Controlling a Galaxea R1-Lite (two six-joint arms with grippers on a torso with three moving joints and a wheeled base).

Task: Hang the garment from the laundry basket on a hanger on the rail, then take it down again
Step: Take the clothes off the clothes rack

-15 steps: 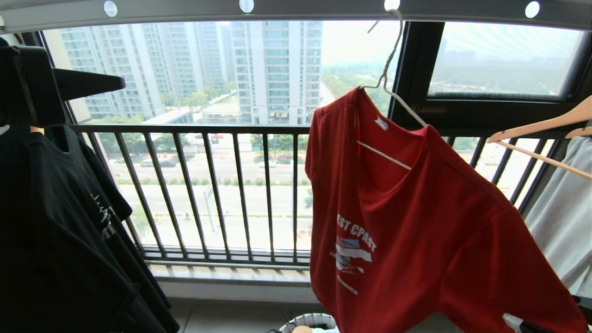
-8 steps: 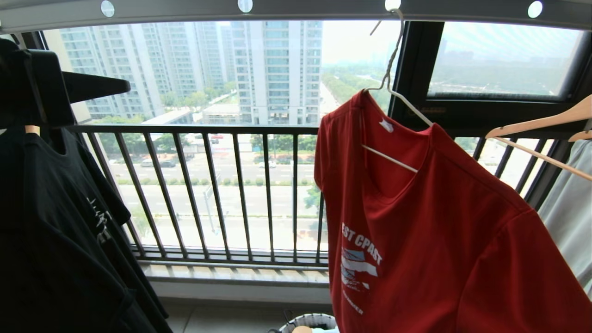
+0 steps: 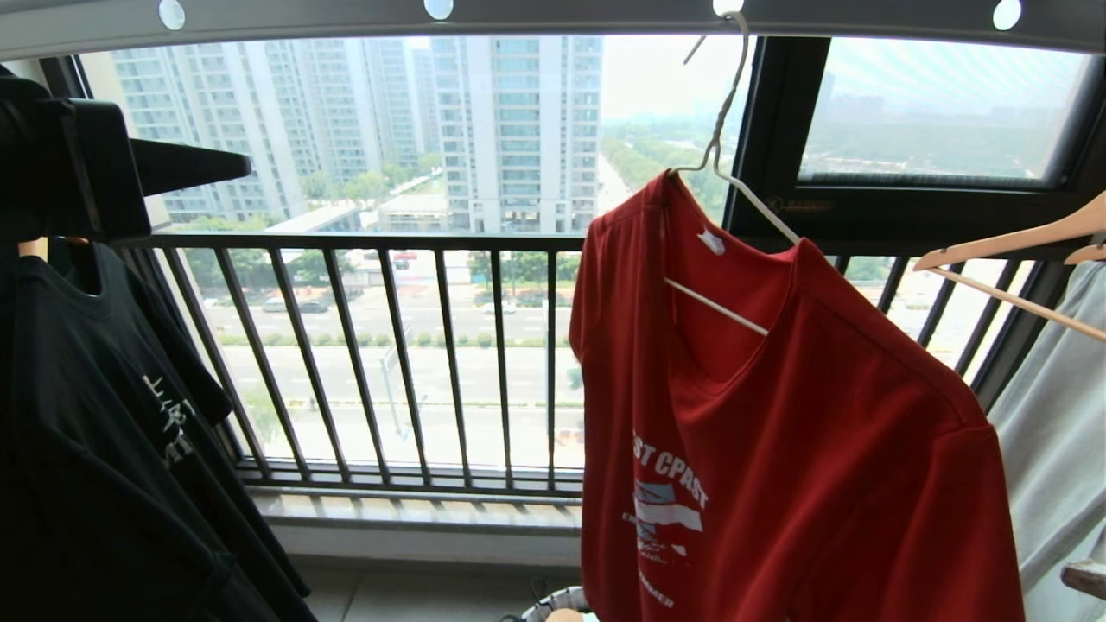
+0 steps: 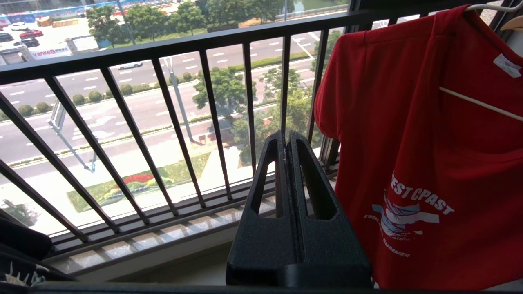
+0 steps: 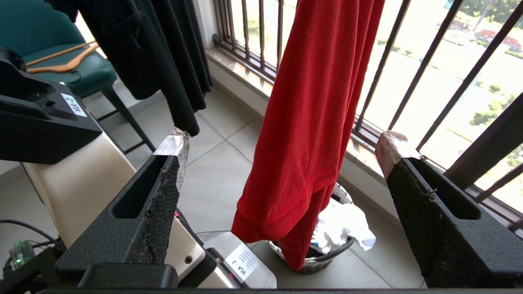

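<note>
Red fabric fills the right half of the head view: we see the T-shirt point(image 3: 778, 432) hanging on the thin wire hanger point(image 3: 730, 186), whose hook sits over the grey rail point(image 3: 553, 17) beside one of its white discs point(image 3: 727, 7). The hanger tilts, so the shirt's near shoulder lies lower than the far one. White lettering and a blue-white graphic show on the chest. A black shirt point(image 3: 104, 432) hangs at the left, a pale grey garment point(image 3: 1054, 449) on a wooden hanger point(image 3: 1011, 250) at the right, and the dark window railing point(image 3: 389, 363) runs behind. At the bottom edge we glimpse the rim of the laundry basket point(image 3: 562, 600) below the shirt. A dark part of the left arm shows at the upper left.

From the left wrist, we see the left gripper point(image 4: 287, 141) with its two fingers pressed together, holding nothing, pointed at the railing point(image 4: 163, 122). The red T-shirt point(image 4: 425, 163) hangs just to one side of it, apart from the fingers.

From the right wrist, we see the right gripper point(image 5: 282, 159) with its fingers spread wide and empty. The hem of the T-shirt point(image 5: 310, 122) hangs between and beyond the fingertips point(image 5: 175, 143), touching neither. The basket point(image 5: 322, 257) stands on the tiled floor point(image 5: 220, 171) under the hem, with white cloth point(image 5: 343, 228) in it. A green chair point(image 5: 49, 49) carries another wooden hanger point(image 5: 61, 61).
</note>
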